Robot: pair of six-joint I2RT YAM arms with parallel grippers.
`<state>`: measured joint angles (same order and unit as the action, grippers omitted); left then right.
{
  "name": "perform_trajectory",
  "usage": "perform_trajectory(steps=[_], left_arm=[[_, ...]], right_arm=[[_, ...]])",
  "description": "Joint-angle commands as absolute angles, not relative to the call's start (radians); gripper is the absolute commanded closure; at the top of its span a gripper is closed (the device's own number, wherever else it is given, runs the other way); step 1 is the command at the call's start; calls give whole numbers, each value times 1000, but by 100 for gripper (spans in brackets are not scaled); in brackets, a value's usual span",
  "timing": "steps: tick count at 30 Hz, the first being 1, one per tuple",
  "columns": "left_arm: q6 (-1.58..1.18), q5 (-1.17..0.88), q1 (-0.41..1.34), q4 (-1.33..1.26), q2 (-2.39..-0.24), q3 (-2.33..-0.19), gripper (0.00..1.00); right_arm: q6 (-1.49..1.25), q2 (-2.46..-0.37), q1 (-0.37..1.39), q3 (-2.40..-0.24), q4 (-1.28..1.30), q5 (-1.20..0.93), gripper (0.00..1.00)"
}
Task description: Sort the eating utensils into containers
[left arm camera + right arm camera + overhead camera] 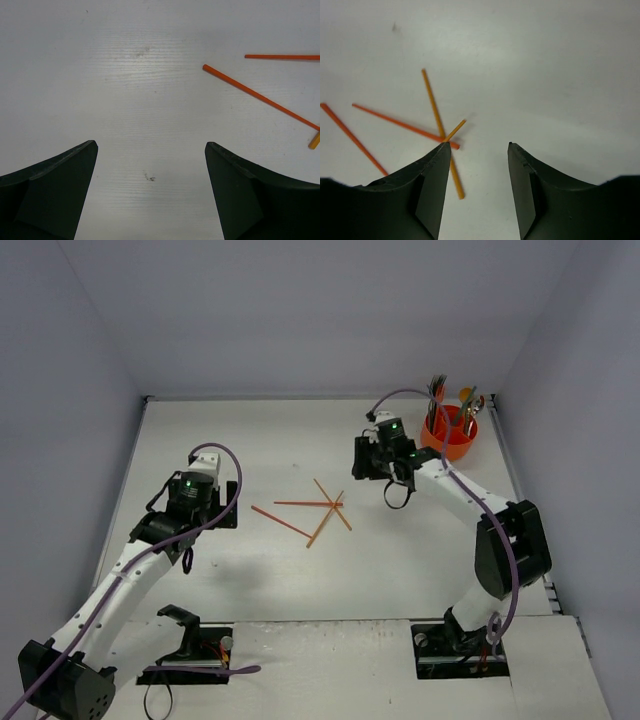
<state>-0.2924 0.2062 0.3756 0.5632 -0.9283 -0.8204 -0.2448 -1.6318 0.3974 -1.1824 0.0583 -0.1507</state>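
Crossed thin orange sticks at frame centre are being faced from upper right by the nearer, half-spread, empty right gripper.

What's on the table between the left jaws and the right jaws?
Four thin orange sticks lie crossed there, nothing else; the top view shows it best.

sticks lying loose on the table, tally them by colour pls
red-orange sticks: 2
lighter orange sticks: 2
total: 4
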Motion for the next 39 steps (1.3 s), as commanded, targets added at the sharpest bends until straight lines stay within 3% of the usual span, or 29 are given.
perform_trajectory(steps=[1, 6, 11, 21, 28, 39], left_arm=[[-295, 202, 372, 531, -927, -862, 13], [-298, 209, 371, 532, -921, -863, 13], [-297, 209, 371, 534, -914, -864, 13], [-298, 212, 371, 534, -901, -862, 13], [-298, 209, 373, 532, -896, -864, 13], [-298, 202, 373, 532, -899, -862, 13]], right_arm=[[-491, -1539, 561, -1124, 77, 4, 53], [-679, -1557, 675, -1083, 78, 190, 54], [-784, -1635, 721, -1095, 93, 263, 61], [-854, -1767, 777, -1169, 110, 268, 60], [-885, -1808, 798, -1166, 112, 297, 68], [-916, -1872, 798, -1190, 110, 305, 72]])
